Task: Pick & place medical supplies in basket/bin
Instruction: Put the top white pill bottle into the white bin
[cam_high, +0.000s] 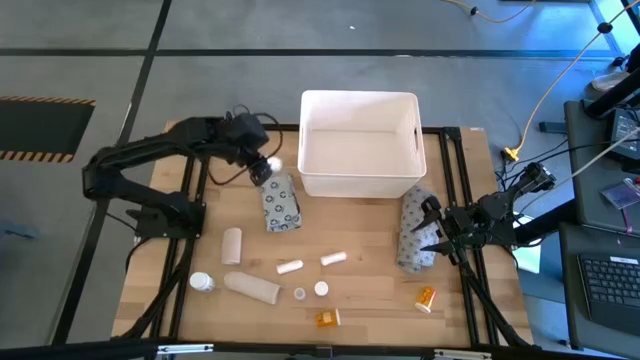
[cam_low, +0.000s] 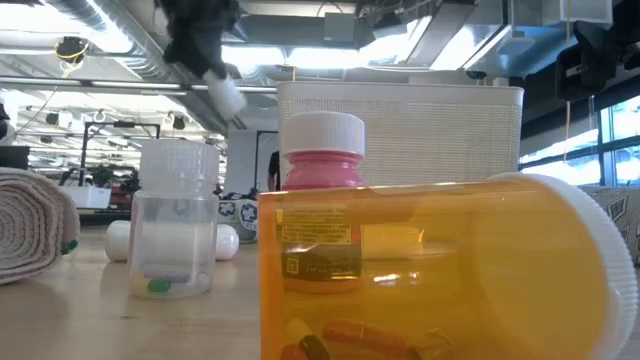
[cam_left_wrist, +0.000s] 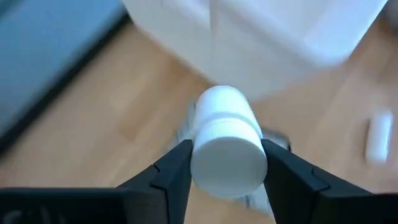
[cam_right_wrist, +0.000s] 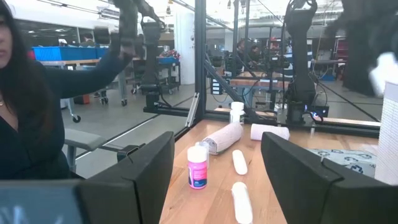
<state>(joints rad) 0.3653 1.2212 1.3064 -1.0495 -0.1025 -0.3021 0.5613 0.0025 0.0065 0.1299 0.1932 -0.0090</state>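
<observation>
White bottle (cam_left_wrist: 226, 142) sits clamped between left tool (cam_left_wrist: 227, 171) fingers.

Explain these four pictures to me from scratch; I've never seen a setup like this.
Two dark robot arms work at a wooden table. One picture looks straight down, one looks level from the tabletop, and two come from cameras on the arms' wrists. The left pincer holds a white bottle in the air, just short of the white bin. The right pincer stands open beside a grey packet, holding nothing. A second grey packet, white rolls, small white bottles and orange pill bottles lie loose on the table. A person shows at the edge of the right wrist picture.
</observation>
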